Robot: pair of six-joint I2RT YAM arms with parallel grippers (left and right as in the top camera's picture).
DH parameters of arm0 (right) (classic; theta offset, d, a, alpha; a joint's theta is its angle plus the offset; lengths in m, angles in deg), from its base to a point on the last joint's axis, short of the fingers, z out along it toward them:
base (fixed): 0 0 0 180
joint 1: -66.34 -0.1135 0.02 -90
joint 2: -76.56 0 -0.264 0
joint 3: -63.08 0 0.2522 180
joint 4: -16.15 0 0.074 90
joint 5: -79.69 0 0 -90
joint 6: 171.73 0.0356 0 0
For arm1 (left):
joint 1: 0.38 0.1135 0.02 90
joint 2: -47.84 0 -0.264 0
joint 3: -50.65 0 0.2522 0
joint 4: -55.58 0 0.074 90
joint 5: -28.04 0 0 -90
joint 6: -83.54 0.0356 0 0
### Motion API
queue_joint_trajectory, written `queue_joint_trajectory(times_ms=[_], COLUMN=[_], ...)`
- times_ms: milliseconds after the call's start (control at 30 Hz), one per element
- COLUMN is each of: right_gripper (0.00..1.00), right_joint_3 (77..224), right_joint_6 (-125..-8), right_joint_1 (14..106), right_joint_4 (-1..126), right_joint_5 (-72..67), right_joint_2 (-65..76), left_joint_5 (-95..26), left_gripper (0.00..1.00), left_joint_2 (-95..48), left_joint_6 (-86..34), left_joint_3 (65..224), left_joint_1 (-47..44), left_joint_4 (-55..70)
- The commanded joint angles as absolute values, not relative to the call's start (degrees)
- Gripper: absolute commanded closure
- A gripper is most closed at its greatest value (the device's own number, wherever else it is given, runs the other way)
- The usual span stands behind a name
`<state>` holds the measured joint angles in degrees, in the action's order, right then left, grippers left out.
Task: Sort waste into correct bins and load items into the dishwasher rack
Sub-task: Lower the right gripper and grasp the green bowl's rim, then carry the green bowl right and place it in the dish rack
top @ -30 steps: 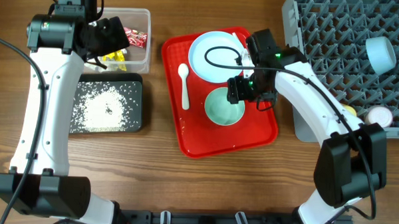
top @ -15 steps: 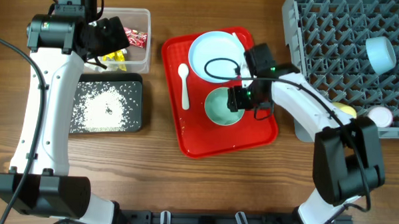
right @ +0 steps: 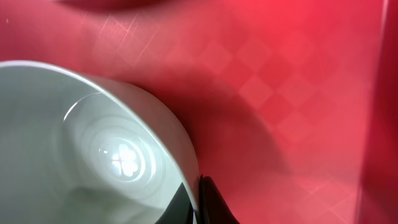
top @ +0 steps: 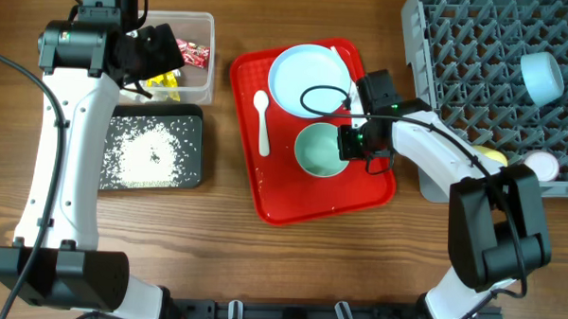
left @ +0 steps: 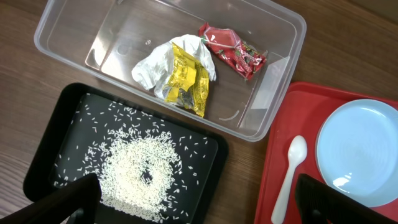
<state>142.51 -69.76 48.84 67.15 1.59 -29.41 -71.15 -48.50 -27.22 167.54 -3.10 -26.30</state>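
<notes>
My right gripper (top: 349,143) is shut on the right rim of a pale blue bowl (top: 319,151) that sits on the red tray (top: 275,195). In the right wrist view one finger is inside the bowl (right: 93,149) and one outside, with the gripper (right: 198,200) pinching the wall. A pale blue plate (top: 309,80) and a white spoon (top: 262,121) lie on the same tray. My left gripper (left: 199,205) hangs open above the bins. The clear bin (left: 280,74) holds a yellow wrapper (left: 186,78), a white napkin (left: 149,68) and a red wrapper (left: 233,50). Rice (left: 140,171) lies in the black bin (left: 205,149).
The grey dishwasher rack (top: 458,61) stands at the right, close to the tray's edge. In it are a pale blue bowl (top: 541,77), a yellow cup (top: 492,157) and a pinkish-white cup (top: 541,166). Bare wooden table lies along the front.
My right gripper has come down onto the bowl's right rim and closed on it. The left arm has not moved.
</notes>
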Motion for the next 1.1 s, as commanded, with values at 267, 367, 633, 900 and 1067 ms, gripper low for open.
queue_joint_trajectory(times_ms=[267, 367, 633, 900, 1067], right_gripper=[0.96, 0.96, 0.96, 0.96, 0.96], right_joint_3=[144.14, 144.12, 144.12, 144.12, 144.12], right_joint_6=[-69.7, -72.87, -116.43, -117.76, -119.68], right_joint_1=[49.17, 49.19, 65.17, 78.96, 81.34], right_joint_4=[66.8, 55.04, 3.13, -0.06, -14.27], right_joint_5=[-33.16, -64.96, -67.52, -49.14, -45.99], right_joint_2=[-12.01, -5.96, -11.62, -21.56, -28.8], left_joint_5=[-71.9, -71.9, -71.9, -71.9, -71.9], left_gripper=[0.0, 0.0, 0.0, 0.0, 0.0], left_joint_2=[-48.91, -48.91, -48.91, -48.91, -48.91], left_joint_6=[-28.16, -28.16, -28.16, -28.16, -28.16], left_joint_3=[167.5, 167.5, 167.5, 167.5, 167.5], left_joint_1=[-3.14, -3.14, -3.14, -3.14, -3.14], left_joint_4=[-26.19, -26.19, -26.19, -26.19, -26.19])
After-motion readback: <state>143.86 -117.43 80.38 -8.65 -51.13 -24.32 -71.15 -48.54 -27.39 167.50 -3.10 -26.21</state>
